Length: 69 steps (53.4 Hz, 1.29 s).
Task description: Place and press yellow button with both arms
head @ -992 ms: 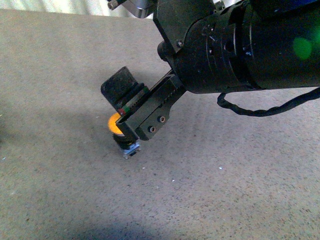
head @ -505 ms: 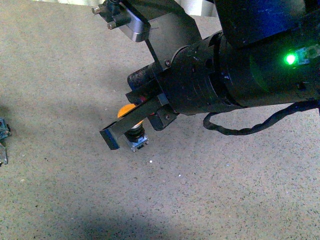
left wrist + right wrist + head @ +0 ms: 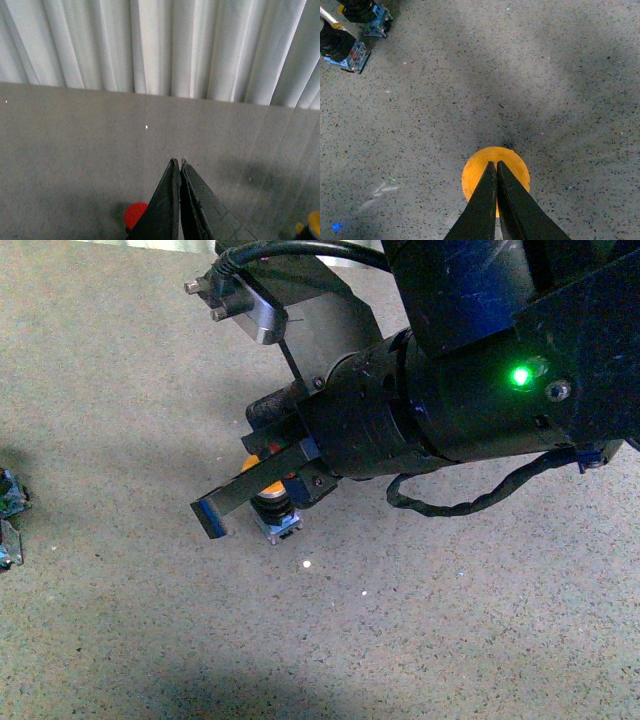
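The right arm [image 3: 470, 390] is a bulky blue-black cylinder with fine pale scratches, a small green light [image 3: 519, 375] and 1 silver screw [image 3: 557, 390] beside it. A twisted black cable [image 3: 440, 508] loops beneath. A grey plate [image 3: 335, 315] carries a silver block [image 3: 245, 305] with 2 bolts. The right gripper's fingers [image 3: 245, 485] are flat dark bars, blue-tipped; the left gripper's fingers [image 3: 200, 210] are black tapered wedges.

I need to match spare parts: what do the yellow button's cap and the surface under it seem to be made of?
The yellow button has a cap that looks like moulded plastic, with a smooth satin finish, even orange-yellow colour and no glare. The surface looks hard and matte, perhaps stone-look laminate or terrazzo. It is grey with fine dark and light flecks, and which material it is cannot be told.
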Each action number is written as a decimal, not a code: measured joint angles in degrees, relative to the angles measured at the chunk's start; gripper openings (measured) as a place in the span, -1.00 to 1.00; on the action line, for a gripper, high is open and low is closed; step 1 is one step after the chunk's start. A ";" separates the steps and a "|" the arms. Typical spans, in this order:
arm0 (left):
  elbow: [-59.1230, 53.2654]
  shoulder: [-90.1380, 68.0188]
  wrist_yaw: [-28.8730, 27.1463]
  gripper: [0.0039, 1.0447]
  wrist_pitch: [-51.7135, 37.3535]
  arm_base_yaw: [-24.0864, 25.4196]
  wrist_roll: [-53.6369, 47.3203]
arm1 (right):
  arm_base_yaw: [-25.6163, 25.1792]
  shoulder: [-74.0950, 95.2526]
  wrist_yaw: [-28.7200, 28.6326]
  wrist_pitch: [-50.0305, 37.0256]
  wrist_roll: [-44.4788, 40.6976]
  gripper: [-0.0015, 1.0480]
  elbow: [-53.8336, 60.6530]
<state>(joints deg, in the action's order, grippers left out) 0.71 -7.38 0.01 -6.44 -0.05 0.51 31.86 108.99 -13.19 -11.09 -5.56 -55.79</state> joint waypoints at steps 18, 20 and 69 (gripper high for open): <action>0.00 6.43 0.00 -0.98 6.45 0.07 -0.04 | -0.17 2.67 -1.07 2.38 0.28 -0.97 -1.92; 0.00 6.43 0.00 -0.98 6.45 0.07 -0.02 | -0.28 2.78 -1.11 2.51 0.44 -0.97 -1.88; 0.00 6.43 -0.02 -0.98 6.45 0.07 -0.04 | -15.54 -28.11 1.22 -5.22 11.32 -0.21 14.19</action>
<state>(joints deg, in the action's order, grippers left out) 0.71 -0.95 -0.01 0.01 0.01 0.47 16.32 80.88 -11.97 -16.32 5.76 -41.60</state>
